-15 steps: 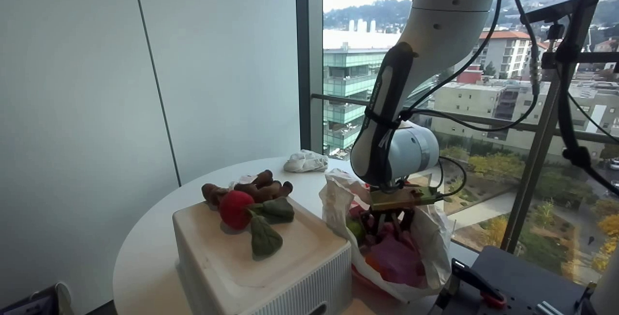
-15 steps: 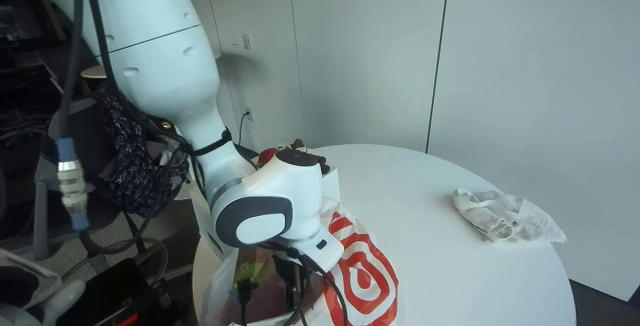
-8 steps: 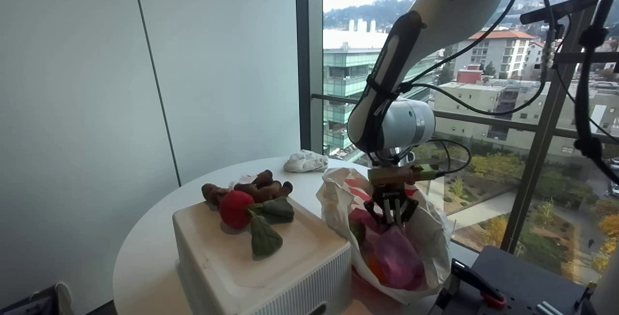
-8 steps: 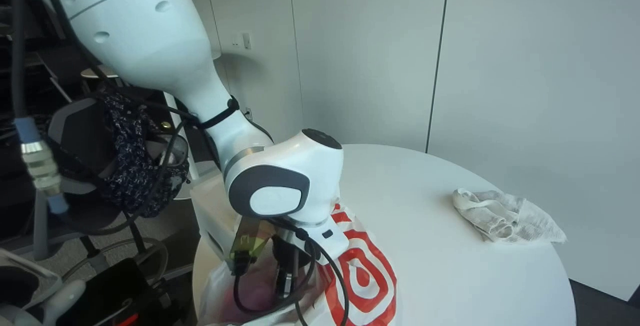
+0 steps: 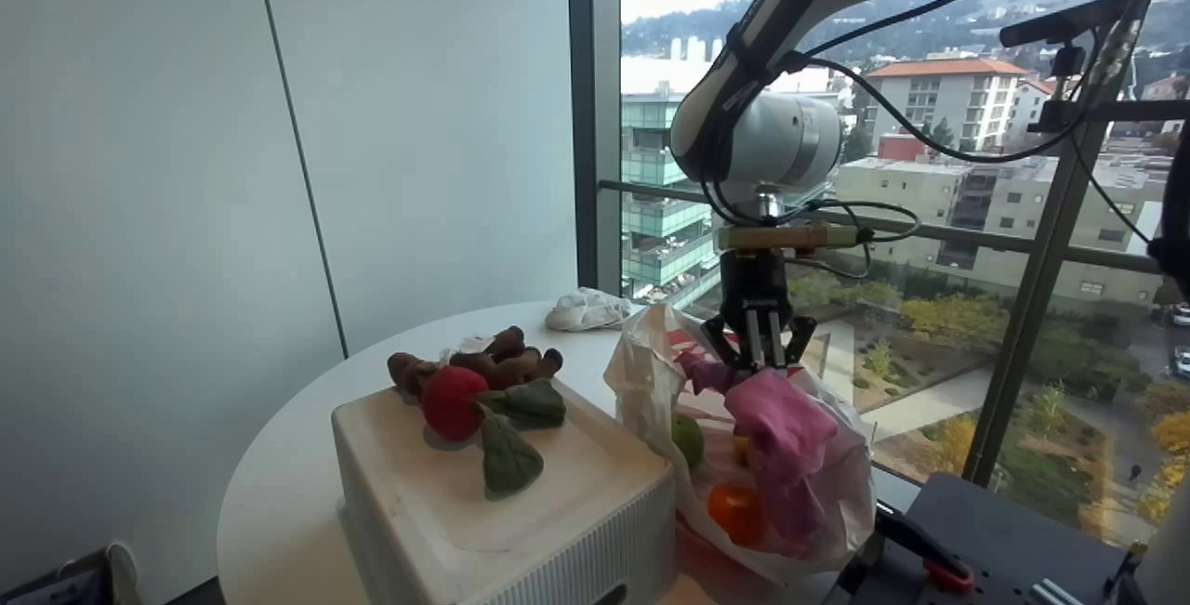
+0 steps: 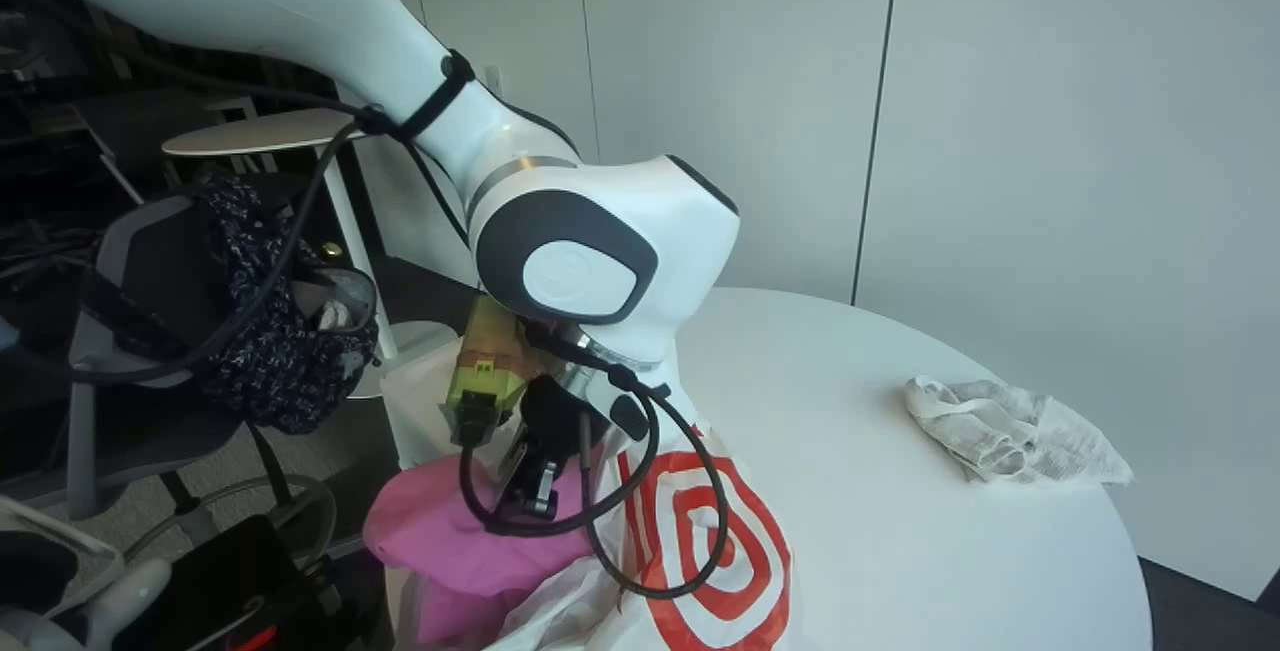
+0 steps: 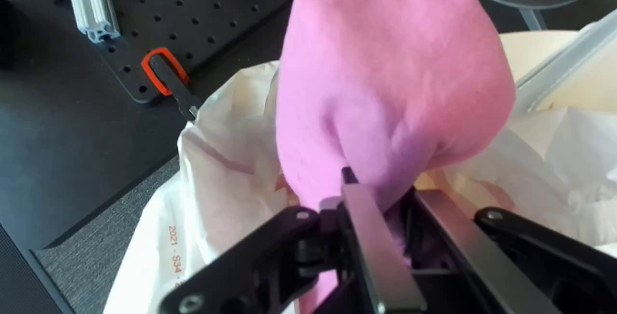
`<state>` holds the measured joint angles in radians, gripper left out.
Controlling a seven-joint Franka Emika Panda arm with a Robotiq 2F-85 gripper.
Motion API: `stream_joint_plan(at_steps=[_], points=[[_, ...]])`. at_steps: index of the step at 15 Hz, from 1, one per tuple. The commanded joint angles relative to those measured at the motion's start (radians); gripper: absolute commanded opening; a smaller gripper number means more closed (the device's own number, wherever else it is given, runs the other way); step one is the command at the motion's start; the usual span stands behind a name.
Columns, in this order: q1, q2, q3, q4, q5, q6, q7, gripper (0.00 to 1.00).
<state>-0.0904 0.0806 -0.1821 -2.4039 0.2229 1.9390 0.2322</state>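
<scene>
Standing just beside the bag, in an exterior view, a white box carries a red radish; the claw points down, clamped on pink fabric at the bag's mouth. In an exterior view, white cloth lies near the edge of the surface, and the bent arm partly hides the bag. In the wrist view, the pink fabric covers part of the bag.

Red markings on the white plastic bag.
I read "2021 - S34" lettering in my wrist view, the rest unclear; an exterior view shows me a bullseye.
</scene>
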Motion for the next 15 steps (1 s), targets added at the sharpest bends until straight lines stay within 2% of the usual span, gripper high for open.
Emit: stream_joint_plan(at_steps=[1, 2, 3, 7, 10, 12, 15], points=[[-0.019, -0.03, 0.023, 0.073, 0.001, -0.26, -0.099, 0.19], [-0.015, -0.042, 0.028, 0.088, -0.009, -0.323, -0.129, 0.19], [-0.005, -0.069, 0.038, 0.085, -0.024, -0.326, -0.146, 0.18], [0.033, -0.206, 0.099, 0.058, -0.054, -0.222, -0.126, 0.18], [0.067, -0.265, 0.155, 0.086, -0.049, -0.173, -0.117, 0.18], [0.092, -0.271, 0.189, 0.109, -0.04, -0.097, -0.117, 0.18], [0.132, -0.229, 0.238, 0.136, -0.023, 0.106, -0.116, 0.17]])
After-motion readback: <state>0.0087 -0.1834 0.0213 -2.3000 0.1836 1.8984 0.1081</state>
